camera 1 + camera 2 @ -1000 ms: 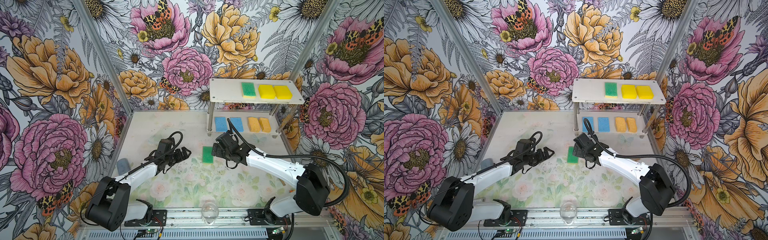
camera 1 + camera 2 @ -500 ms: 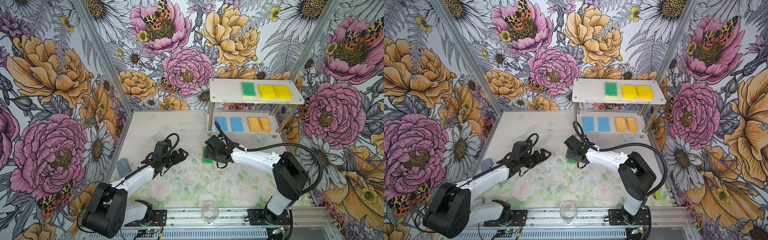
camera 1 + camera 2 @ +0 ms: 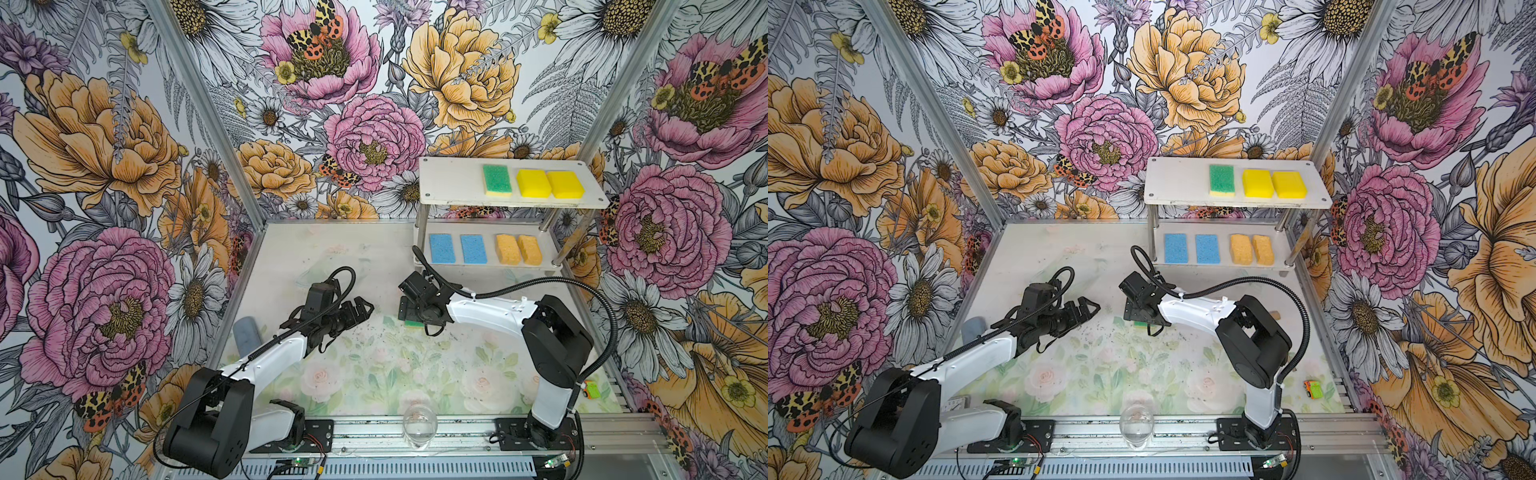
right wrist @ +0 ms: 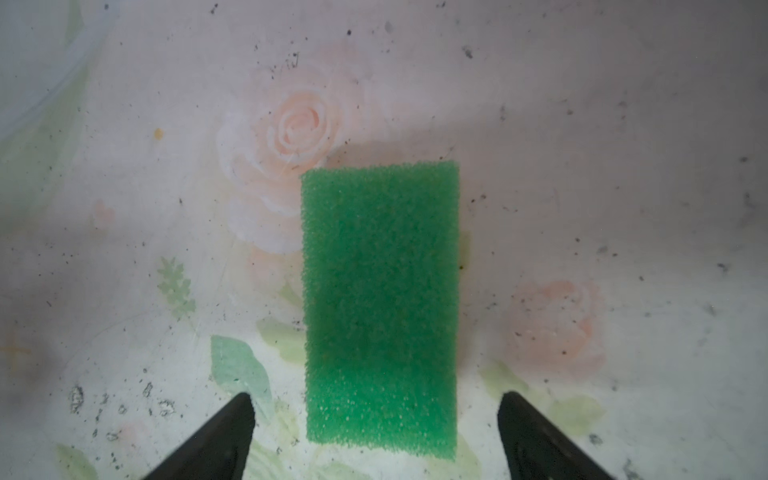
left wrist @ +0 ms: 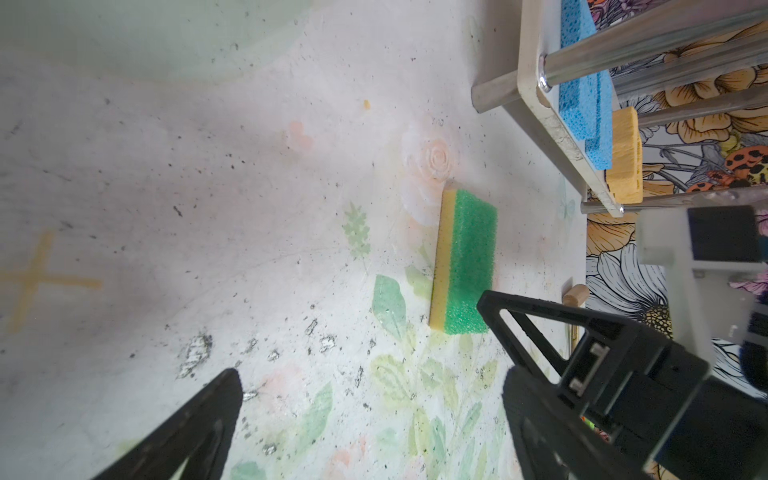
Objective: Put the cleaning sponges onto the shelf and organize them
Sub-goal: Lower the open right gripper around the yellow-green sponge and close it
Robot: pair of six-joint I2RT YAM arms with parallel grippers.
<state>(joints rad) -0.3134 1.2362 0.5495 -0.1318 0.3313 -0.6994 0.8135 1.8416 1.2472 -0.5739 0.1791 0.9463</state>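
One green-topped sponge with a yellow base lies flat on the table. It also shows in the left wrist view. My right gripper hangs over it, open, a fingertip on each side of its near end with gaps between. In both top views the right gripper hides most of that sponge. The left gripper is open and empty, to the left of the sponge. The shelf carries a green-topped sponge and two yellow sponges on top, two blue and two orange below.
A grey-blue cylinder leans at the left wall. A clear glass stands at the front edge. A small green and orange toy lies front right, and a wooden peg sits behind the right arm.
My right gripper has moved left from beside the loose green-topped sponge to over it and now straddles it. The left gripper has drawn back slightly. The sponge has not moved.
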